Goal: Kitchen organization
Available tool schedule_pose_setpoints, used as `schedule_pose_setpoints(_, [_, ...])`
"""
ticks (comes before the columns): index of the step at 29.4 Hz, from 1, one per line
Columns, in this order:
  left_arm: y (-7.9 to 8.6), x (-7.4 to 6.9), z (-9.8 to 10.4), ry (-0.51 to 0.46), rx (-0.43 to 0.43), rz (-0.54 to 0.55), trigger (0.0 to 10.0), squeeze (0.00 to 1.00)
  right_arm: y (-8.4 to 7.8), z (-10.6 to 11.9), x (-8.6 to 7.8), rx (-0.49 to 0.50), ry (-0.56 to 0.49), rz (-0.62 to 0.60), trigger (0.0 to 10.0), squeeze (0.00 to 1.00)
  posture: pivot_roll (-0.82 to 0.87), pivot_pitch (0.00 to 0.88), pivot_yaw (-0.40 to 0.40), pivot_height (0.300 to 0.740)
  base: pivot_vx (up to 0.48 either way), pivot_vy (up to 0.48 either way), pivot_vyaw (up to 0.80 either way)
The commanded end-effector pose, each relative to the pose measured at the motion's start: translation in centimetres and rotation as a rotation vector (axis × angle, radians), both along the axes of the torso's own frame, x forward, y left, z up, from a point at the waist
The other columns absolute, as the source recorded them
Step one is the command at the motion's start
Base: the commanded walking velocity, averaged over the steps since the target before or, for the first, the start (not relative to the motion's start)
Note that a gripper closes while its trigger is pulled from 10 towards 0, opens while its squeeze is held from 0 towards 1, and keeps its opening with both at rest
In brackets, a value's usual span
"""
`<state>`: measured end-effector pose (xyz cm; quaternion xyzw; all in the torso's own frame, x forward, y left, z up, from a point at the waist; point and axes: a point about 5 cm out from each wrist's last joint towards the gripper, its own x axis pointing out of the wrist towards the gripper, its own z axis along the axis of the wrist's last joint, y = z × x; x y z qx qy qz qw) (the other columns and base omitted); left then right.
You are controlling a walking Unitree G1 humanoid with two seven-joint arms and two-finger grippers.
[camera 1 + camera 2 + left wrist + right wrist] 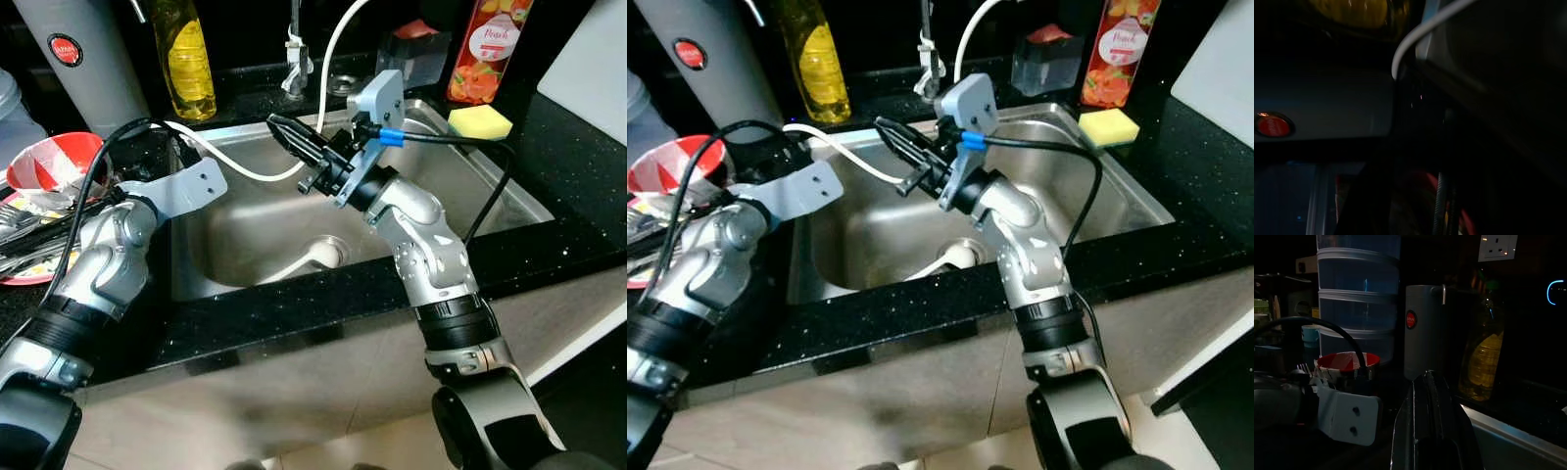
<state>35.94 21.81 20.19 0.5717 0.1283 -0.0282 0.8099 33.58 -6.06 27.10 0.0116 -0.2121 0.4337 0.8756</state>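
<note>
Stainless steel forms the sink [509, 201] at the centre of the head views, sunk into a black speckled surface [588, 166]. Above the basin, centre of the frame, the right gripper [284, 132] hangs with its two black fingers pressed together, jaws closed on nothing, pointing toward the upper left. A white hose [245, 168] loops from the tap area across the basin's upper left part and passes just under those fingers; a white spoon-like thing lies by the drain. At the left edge the left gripper [1444, 196] reaches over the surface beside a red bowl [59, 162]; whether its jaws are open I cannot tell, the wrist picture being too dark. Along the top stand a grey cylindrical appliance [83, 59], a yellow bottle [188, 59], and a peach-labelled carton [487, 49]. Just right of the sink's upper right corner lies a yellow sponge [480, 121].
</note>
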Motion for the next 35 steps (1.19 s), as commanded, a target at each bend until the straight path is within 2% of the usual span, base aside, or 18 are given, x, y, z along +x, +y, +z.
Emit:
schedule_pose_setpoints(1, [0.0,0.3,-0.7,0.031,0.009,0.005,10.0,0.0,0.0,0.1,-0.2,-0.004,-0.01,-0.003,10.0,0.0,0.07,0.0,0.071,0.74,0.0,0.0,0.0])
schedule_pose_setpoints(2, [0.2,0.4,-0.9,0.038,0.005,0.014,10.0,0.0,-0.1,0.1,-0.2,-0.004,-0.009,-0.008,10.0,0.0,0.07,0.0,0.071,0.74,0.0,0.0,0.0])
schedule_pose_setpoints(3, [0.4,0.5,-1.0,0.044,0.003,0.022,2.1,0.0,-0.2,0.0,-0.2,-0.003,-0.009,-0.013,10.0,0.0,0.06,0.0,0.081,0.74,0.0,0.0,0.0])
schedule_pose_setpoints(4, [0.4,0.5,-1.0,0.044,0.003,0.022,2.1,0.0,-0.2,0.0,-0.2,-0.003,-0.009,-0.013,10.0,0.0,0.06,0.0,0.081,0.74,0.0,0.0,0.0])
schedule_pose_setpoints(5, [0.4,0.7,-1.1,0.047,-0.007,0.02,0.0,0.0,-0.3,0.0,-0.2,-0.003,-0.009,-0.017,10.0,0.0,0.06,0.0,0.081,0.74,0.0,0.0,0.0])
schedule_pose_setpoints(14, [0.2,1.1,-1.1,0.022,-0.002,0.01,0.0,0.0,-0.3,0.1,-0.2,-0.003,-0.011,-0.017,10.0,0.0,0.06,0.0,0.072,0.74,0.0,0.0,0.0])
schedule_pose_setpoints(17, [-0.2,1.2,-0.6,-0.03,0.047,-0.028,0.0,0.0,-0.1,0.2,-0.1,-0.005,-0.012,-0.007,10.0,0.0,0.07,0.0,0.061,0.74,0.0,0.0,0.0])
schedule_pose_setpoints(21, [-0.5,1.1,-0.1,-0.07,0.063,-0.048,0.0,0.0,0.0,0.2,-0.1,-0.006,-0.013,0.001,10.0,0.0,0.07,0.0,0.057,0.74,0.0,0.0,0.0])
schedule_pose_setpoints(23, [-0.9,1.2,0.7,-0.141,0.085,-0.072,0.0,0.0,0.1,0.3,-0.1,-0.006,-0.012,0.005,10.0,0.0,0.08,0.0,0.055,0.74,0.0,0.0,0.0])
schedule_pose_setpoints(25, [-1.1,1.3,1.1,-0.168,0.089,-0.084,0.0,0.0,0.1,0.3,-0.1,-0.006,-0.013,0.005,10.0,0.0,0.08,0.0,0.055,0.74,0.0,0.0,0.0])
schedule_pose_setpoints(26, [-2.6,1.3,3.4,-0.337,0.057,-0.14,0.0,0.0,0.1,0.3,-0.1,-0.006,-0.012,0.005,10.0,0.0,0.08,0.0,0.054,0.74,0.0,0.0,0.0])
schedule_pose_setpoints(27, [-2.6,1.3,3.4,-0.337,0.057,-0.14,0.0,0.0,0.1,0.3,-0.1,-0.006,-0.012,0.005,10.0,0.0,0.08,0.0,0.054,0.74,0.0,0.0,0.0])
schedule_pose_setpoints(28, [-3.9,1.1,4.5,-0.404,0.02,-0.196,7.6,0.0,0.1,0.3,-0.1,-0.006,-0.012,0.005,10.0,0.0,0.08,0.0,0.054,0.74,0.0,0.0,0.0])
schedule_pose_setpoints(29, [-5.0,0.9,5.2,-0.439,-0.02,-0.245,10.0,0.0,0.1,0.3,-0.1,-0.006,-0.012,0.005,10.0,0.0,0.08,0.0,0.054,0.74,0.0,0.0,0.0])
schedule_pose_setpoints(30, [-5.0,0.9,5.2,-0.439,-0.02,-0.245,10.0,0.0,0.1,0.3,-0.1,-0.006,-0.012,0.005,10.0,0.0,0.08,0.0,0.054,0.74,0.0,0.0,0.0])
schedule_pose_setpoints(31, [-6.6,0.7,5.6,-0.436,-0.108,-0.302,10.0,0.0,0.1,0.3,-0.1,-0.006,-0.013,0.006,10.0,0.0,0.08,0.0,0.054,0.74,0.0,0.0,0.0])
schedule_pose_setpoints(32, [-6.6,0.7,5.6,-0.436,-0.108,-0.302,10.0,0.0,0.1,0.3,-0.1,-0.006,-0.013,0.006,10.0,0.0,0.08,0.0,0.054,0.74,0.0,0.0,0.0])
schedule_pose_setpoints(35, [-11.0,-0.3,6.1,-0.377,-0.342,-0.452,10.0,0.0,0.2,0.4,-0.1,-0.006,-0.016,0.006,10.0,0.0,0.07,0.0,0.057,0.74,0.0,0.0,0.0])
